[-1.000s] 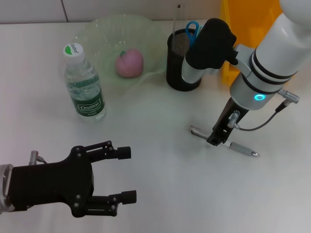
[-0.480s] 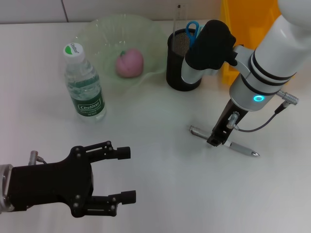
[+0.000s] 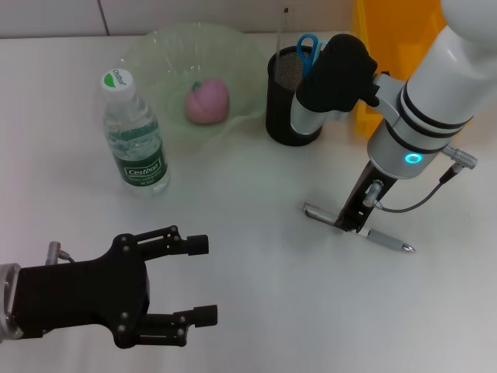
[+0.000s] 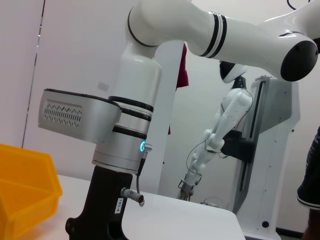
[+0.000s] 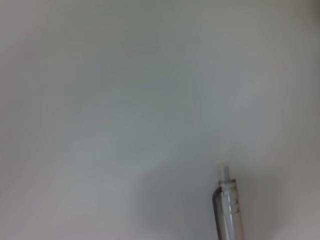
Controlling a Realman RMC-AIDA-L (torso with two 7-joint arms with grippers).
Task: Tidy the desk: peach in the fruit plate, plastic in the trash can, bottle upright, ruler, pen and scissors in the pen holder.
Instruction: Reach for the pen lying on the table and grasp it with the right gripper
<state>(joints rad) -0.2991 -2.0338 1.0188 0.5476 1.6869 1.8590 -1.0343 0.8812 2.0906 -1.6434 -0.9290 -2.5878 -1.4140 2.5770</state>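
From my remote station, head view: the white desk (image 3: 256,311) fills the frame, and my right arm (image 3: 435,93) enters from the upper right, bent down toward the lower right-centre; in the left wrist view the same arm (image 4: 150,75) looms large. The orange trash can (image 3: 392,47) sits at the upper right edge, partly behind that arm, and its corner (image 4: 25,190) shows at the lower left of the left wrist view. The left gripper (image 3: 203,280) occupies the lower left of the frame, parked above the desk with its two fingers spread wide and nothing between them. The translucent green fruit plate (image 3: 155,54) lies at upper centre-left with the pink peach (image 3: 206,102) inside it. The bottle (image 3: 133,134) stands upright at left, just beside the plate. The black mesh pen holder (image 3: 286,85) stands at upper centre, with the blue-handled scissors (image 3: 307,43) and the clear ruler (image 3: 285,27) upright in it. The right gripper (image 3: 353,221) is down on the pen (image 3: 388,239), which lies flat on the desk at lower right-centre; against the frame half a second earlier, the gripper has stayed in place. I cannot tell how far its fingers are parted or whether they grip the pen. The right wrist view shows only one end of the pen (image 5: 229,210) on bare desk.
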